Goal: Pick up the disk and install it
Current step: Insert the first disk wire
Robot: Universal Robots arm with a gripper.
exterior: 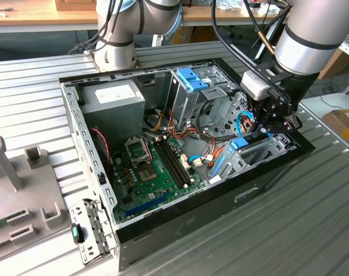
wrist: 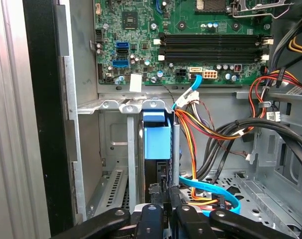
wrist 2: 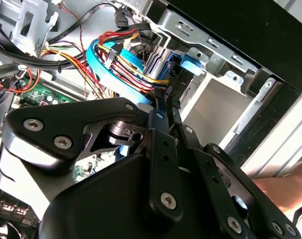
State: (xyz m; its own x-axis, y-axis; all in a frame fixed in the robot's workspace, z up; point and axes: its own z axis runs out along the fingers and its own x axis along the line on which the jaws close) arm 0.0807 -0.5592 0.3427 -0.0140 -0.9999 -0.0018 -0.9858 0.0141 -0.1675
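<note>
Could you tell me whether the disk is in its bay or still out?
In: the disk sits between the bay's metal rails, the gripper at its end.

In the first wrist view the gripper (wrist: 163,206) has its black fingers (wrist: 151,216) pressed close together at the disk (wrist: 156,144), which stands edgewise in a silver bay; beyond lies the green motherboard (wrist: 180,30) (bundled wires (wrist: 210,127) just beside).
</note>
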